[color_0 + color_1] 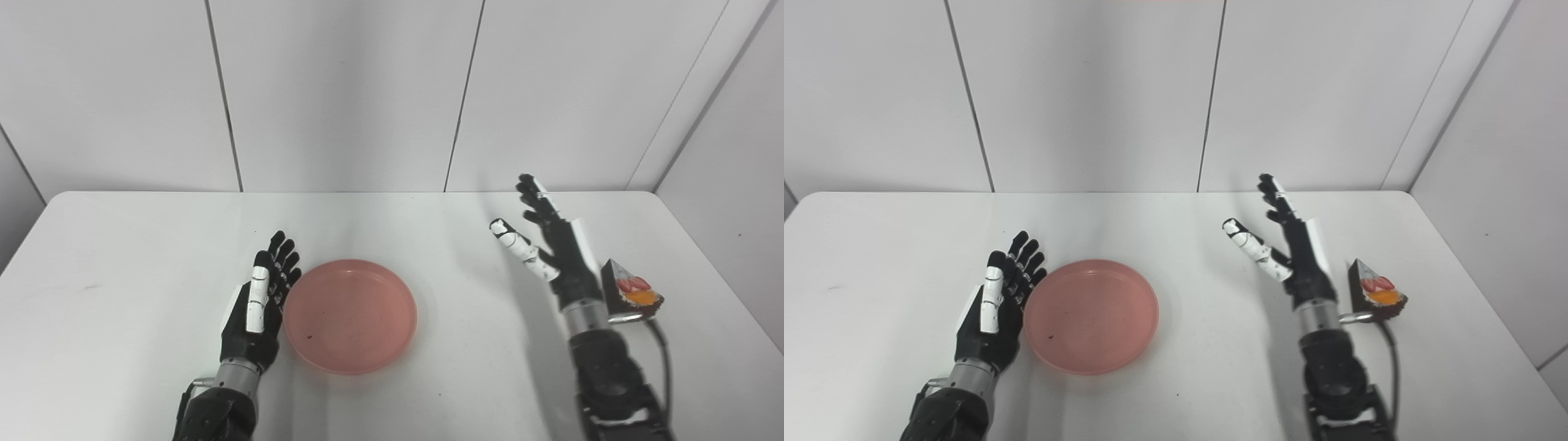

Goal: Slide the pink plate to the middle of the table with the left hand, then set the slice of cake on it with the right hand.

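The pink plate lies flat on the white table, a little left of the middle. My left hand is open, edge-on, with its fingers against the plate's left rim. The slice of cake, dark with red and orange fruit on top, sits at the right of the table. My right hand is open and raised above the table, just left of the cake, holding nothing. In the right eye view the plate, the cake and both hands show the same way.
White panelled walls stand behind the table and along its right side. A dark cable runs beside my right forearm, close to the cake. The table's right edge is near the cake.
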Controlling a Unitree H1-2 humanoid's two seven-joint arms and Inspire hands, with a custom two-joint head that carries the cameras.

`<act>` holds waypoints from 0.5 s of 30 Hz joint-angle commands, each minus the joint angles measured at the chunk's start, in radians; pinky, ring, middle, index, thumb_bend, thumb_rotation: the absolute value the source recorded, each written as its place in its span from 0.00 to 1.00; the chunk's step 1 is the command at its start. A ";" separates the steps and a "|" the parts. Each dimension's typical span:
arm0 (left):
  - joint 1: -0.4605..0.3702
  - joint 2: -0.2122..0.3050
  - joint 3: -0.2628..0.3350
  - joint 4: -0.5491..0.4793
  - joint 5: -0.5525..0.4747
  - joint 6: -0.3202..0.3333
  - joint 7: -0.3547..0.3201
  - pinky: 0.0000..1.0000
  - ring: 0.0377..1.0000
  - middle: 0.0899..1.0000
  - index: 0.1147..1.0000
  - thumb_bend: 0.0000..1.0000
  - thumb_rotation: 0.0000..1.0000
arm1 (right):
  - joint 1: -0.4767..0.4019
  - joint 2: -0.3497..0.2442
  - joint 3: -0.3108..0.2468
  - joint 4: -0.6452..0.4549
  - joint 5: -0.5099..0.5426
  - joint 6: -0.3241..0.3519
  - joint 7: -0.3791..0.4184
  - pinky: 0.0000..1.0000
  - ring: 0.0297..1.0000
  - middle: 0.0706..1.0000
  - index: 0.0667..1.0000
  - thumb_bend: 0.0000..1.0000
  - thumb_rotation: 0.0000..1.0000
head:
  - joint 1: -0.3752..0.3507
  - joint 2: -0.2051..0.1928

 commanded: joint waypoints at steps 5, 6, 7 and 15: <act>0.035 -0.007 -0.006 0.047 -0.005 -0.036 -0.019 1.00 0.99 0.98 0.97 0.69 0.98 | -0.052 -0.130 -0.025 -0.145 -0.069 0.249 0.132 0.73 0.83 0.85 0.85 0.67 0.38 | -0.043 -0.010; 0.034 -0.006 -0.005 0.048 -0.007 -0.037 -0.022 1.00 0.99 0.98 0.97 0.69 0.98 | -0.052 -0.138 -0.032 -0.150 -0.093 0.254 0.147 0.72 0.82 0.84 0.84 0.68 0.34 | -0.046 -0.010; 0.033 -0.004 -0.005 0.049 -0.009 -0.037 -0.025 0.99 0.99 0.98 0.96 0.68 0.98 | -0.052 -0.148 -0.040 -0.152 -0.151 0.255 0.177 0.72 0.83 0.84 0.84 0.68 0.33 | -0.061 -0.012; 0.031 0.036 0.004 0.057 -0.035 -0.032 -0.072 1.00 1.00 0.99 0.98 0.68 1.00 | -0.079 -0.082 -0.199 -0.180 -0.517 0.255 0.432 0.64 0.78 0.82 0.86 0.74 0.27 | -0.221 -0.037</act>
